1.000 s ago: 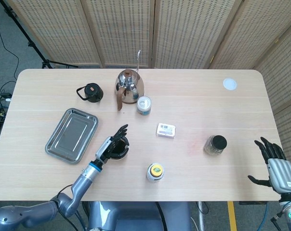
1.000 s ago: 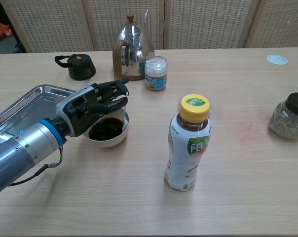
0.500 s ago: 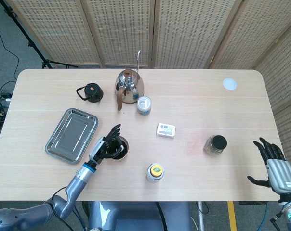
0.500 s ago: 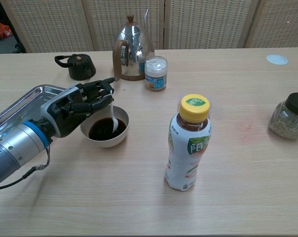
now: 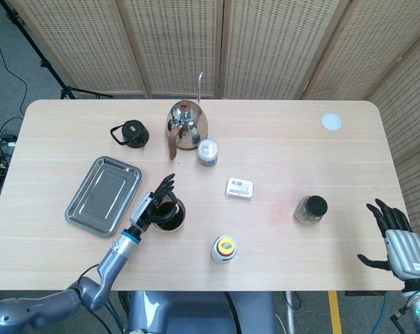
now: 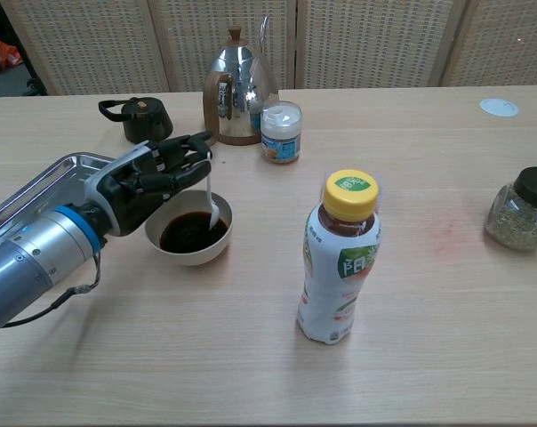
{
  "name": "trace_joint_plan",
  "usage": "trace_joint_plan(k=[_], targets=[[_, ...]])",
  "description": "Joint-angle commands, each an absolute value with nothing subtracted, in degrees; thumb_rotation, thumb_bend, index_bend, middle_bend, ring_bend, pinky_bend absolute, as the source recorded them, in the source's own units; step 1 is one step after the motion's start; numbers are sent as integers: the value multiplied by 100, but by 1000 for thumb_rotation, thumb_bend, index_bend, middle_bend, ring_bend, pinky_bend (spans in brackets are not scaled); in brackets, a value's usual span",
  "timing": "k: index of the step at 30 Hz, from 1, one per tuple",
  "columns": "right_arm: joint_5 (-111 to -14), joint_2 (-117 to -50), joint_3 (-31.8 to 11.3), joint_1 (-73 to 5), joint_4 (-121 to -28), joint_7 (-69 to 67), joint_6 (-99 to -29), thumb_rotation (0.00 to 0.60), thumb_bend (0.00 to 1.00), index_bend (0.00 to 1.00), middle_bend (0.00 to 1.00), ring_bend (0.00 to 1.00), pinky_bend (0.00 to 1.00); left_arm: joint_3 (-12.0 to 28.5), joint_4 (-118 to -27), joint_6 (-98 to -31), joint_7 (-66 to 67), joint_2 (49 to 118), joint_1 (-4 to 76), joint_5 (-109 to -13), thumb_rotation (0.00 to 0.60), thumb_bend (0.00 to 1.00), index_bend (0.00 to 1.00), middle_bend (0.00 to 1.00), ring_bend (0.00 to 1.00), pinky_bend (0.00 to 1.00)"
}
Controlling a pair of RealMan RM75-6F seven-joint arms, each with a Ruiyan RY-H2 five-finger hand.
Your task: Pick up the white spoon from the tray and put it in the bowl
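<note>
- The steel tray [image 6: 68, 173] at the left of the table [image 5: 279, 229] has nothing on its visible part; nothing there looks likely to snag.
- The left hand [image 6: 148, 182] hovers just left of the bowl [image 6: 190, 252], fingers [image 6: 184, 147] partly curled, pinching the top of the white spoon [image 6: 212, 197] upright.
- The spoon's scoop sits at or just over the dark liquid in the bowl. If let go while this upright, I'd expect the handle to tip over the rim, or the scoop to splash.
- The hand is so close to the bowl that a careless pull-away could nudge it and slop liquid onto the table.
- The bottle with the yellow cap [image 6: 340, 258] stands well apart to the right, out of harm's way.
- The right hand [image 5: 399, 240] rests far off at the table's right edge, fingers spread, holding nothing.
</note>
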State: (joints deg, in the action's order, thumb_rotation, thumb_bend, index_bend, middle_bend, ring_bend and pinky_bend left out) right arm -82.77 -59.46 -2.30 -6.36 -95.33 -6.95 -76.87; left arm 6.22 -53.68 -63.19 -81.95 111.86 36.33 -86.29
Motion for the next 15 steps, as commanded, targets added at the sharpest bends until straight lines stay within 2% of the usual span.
trace_joint_plan(k=[1, 15], targets=[[-8275, -5941, -235, -636, -9535, -707, -7692, 600, 0, 37, 0, 0, 0, 632, -5400, -6287, -8134, 11243, 3683, -8643, 600, 497, 677, 0, 0, 0], [-8310, -5934, -225, -634, -9550, -703, -7705, 600, 0, 37, 0, 0, 0, 429, -5630, -6310, -8289, 11194, 3581, -8724, 600, 498, 677, 0, 0, 0]])
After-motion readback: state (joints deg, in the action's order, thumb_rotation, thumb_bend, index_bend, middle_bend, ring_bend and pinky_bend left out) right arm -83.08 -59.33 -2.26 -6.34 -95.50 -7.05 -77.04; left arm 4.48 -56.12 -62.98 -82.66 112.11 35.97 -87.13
